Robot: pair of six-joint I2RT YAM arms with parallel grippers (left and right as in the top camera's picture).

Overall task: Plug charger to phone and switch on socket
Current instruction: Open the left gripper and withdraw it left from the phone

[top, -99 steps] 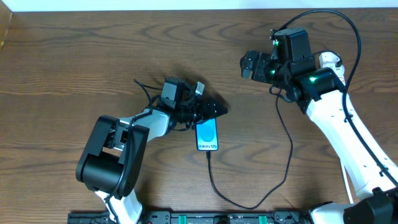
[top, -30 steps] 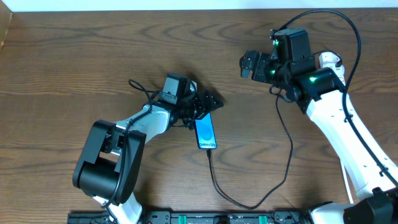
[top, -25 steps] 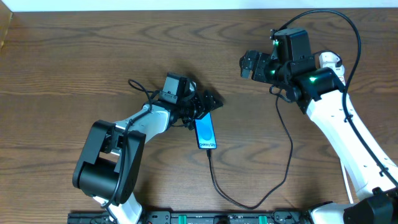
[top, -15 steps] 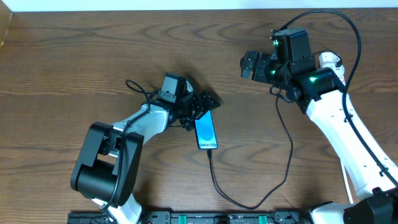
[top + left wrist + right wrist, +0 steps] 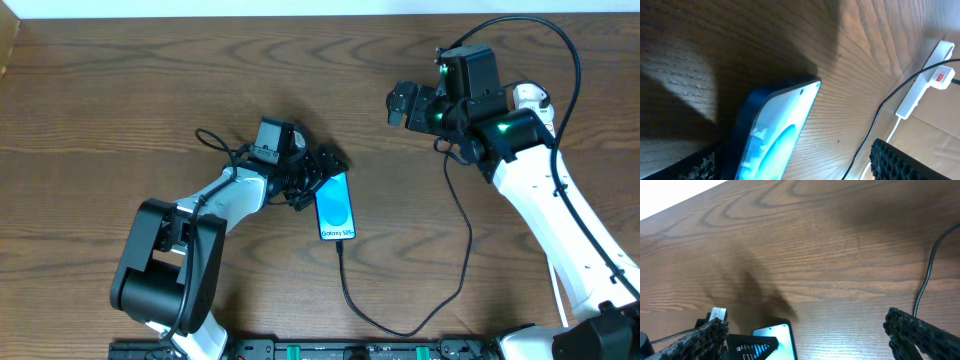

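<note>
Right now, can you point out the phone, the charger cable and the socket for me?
phone (image 5: 335, 205), overhead view, middle of its blue screen.
charger cable (image 5: 343, 285), overhead view, the black stretch just below the phone.
socket (image 5: 912, 97), left wrist view, lower part of its white body.

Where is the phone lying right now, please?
In the overhead view, the phone lies screen-up near the centre, its upper end at the left gripper and the charger cable leaving its lower end.
</note>
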